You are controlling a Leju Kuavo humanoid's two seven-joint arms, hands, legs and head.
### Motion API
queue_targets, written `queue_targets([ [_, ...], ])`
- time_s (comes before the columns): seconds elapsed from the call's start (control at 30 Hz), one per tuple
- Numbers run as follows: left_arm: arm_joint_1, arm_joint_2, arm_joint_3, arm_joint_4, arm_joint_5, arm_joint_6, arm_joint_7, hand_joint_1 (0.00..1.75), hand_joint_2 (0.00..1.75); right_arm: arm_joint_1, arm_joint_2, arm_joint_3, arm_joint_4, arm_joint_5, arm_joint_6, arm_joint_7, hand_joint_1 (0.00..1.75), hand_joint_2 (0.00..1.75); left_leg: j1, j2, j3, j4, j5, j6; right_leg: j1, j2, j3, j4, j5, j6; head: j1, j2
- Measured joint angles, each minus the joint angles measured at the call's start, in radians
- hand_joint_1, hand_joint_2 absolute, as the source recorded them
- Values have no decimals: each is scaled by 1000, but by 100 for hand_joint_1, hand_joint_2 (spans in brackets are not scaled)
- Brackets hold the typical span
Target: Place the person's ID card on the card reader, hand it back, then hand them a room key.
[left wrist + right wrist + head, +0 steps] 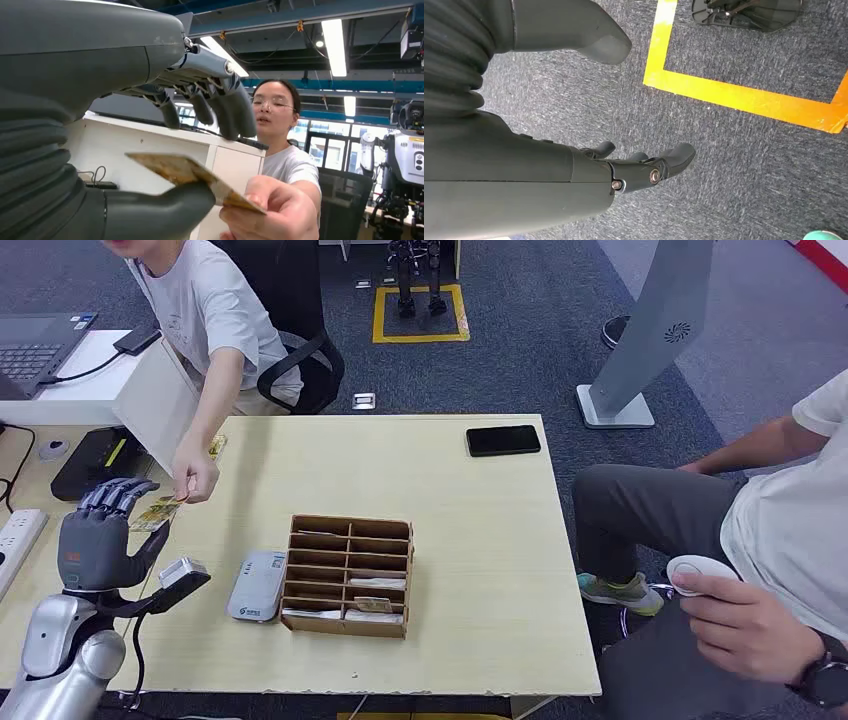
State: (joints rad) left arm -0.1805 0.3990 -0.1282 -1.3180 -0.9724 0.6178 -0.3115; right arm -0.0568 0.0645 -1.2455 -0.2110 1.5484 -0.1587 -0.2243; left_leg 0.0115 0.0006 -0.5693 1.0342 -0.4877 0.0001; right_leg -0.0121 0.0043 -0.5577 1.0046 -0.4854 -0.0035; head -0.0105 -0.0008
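The gold ID card is pinched by the hand of a person in a white shirt, who reaches over the table's left edge. My left hand is raised right beside it. In the left wrist view the card lies across my thumb while my fingers stay spread above it, not touching; the person's fingers still grip its far end. The white card reader lies on the table next to a wooden compartment box with room key cards. My right hand hangs over the carpet, holding nothing.
A black phone lies at the table's far right edge. A power strip, a black box and a laptop sit to my left. A second person sits at the right, holding a white device.
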Motion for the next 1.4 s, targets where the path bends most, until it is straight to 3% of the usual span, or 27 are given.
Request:
queue_targets([
  [0.37,0,0,9,-4,13,-4,-14,175,175,0,0,1,0,0,-1,-3,0,175,0,0,0,0,0,0,0,0,0,0,0,0,0,0],
  [0.87,0,-9,17,-30,179,-78,-72,175,175,-1,0,4,0,-1,-1,-3,0,175,0,0,0,0,0,0,0,0,0,0,0,0,0,0],
  [1.03,-1,-41,34,-55,401,-248,-72,175,175,0,1,4,0,-5,-3,5,0,175,0,0,0,0,0,0,0,0,0,0,0,0,0,0],
  [1.2,5,-99,53,-108,658,-461,-9,175,175,1,5,3,0,-17,-7,14,0,175,0,0,0,0,0,0,0,0,0,0,0,0,0,0],
  [1.4,35,-130,77,-159,801,-553,50,175,175,6,8,0,0,-27,-20,16,0,175,0,0,0,0,0,0,0,0,0,0,0,0,0,0],
])
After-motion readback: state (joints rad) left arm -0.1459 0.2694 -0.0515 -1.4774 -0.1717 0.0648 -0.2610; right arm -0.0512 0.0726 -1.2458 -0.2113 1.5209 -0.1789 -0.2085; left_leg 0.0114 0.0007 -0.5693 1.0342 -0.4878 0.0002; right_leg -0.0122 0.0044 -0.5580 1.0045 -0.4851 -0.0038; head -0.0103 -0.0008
